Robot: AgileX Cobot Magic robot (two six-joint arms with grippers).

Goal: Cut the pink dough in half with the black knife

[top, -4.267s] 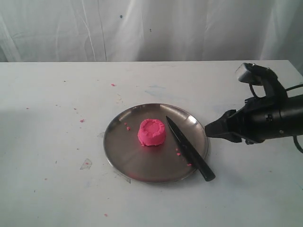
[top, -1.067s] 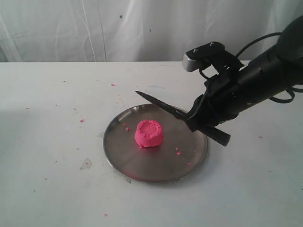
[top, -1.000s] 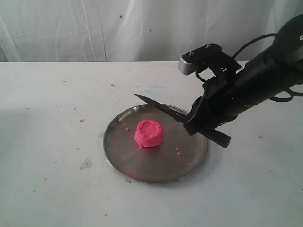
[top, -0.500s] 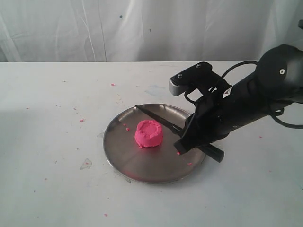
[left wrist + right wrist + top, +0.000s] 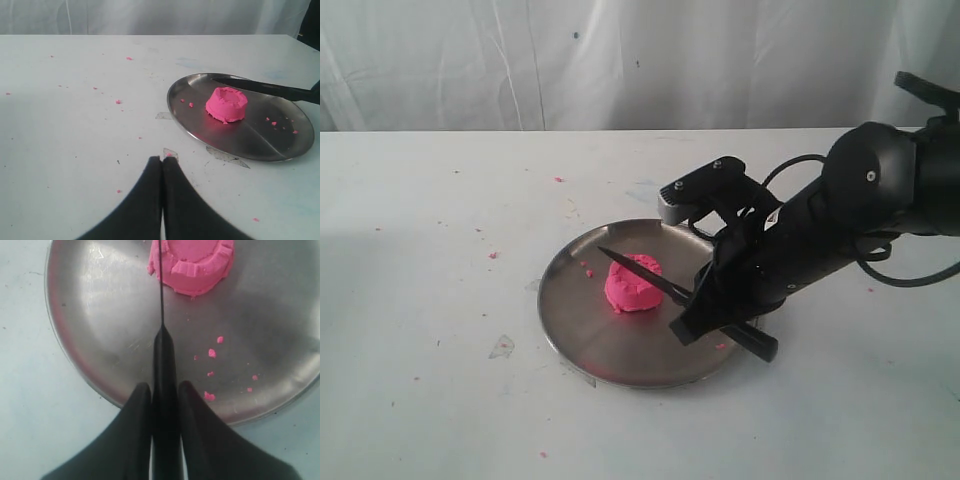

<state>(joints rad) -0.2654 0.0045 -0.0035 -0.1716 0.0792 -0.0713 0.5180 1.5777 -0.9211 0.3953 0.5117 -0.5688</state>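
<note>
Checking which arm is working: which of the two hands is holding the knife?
The right hand: its fingers are clamped on the black knife, whose blade lies over the pink dough. The left hand is shut and empty, off the plate.

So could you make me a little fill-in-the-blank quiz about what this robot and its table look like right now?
1. The right gripper is shut on the handle of the black ____.
2. The pink dough sits on a round ____ plate.
3. The left gripper, its fingers closed, holds ____.
4. The dough is in ____ piece.

Missing words: knife; steel; nothing; one
</note>
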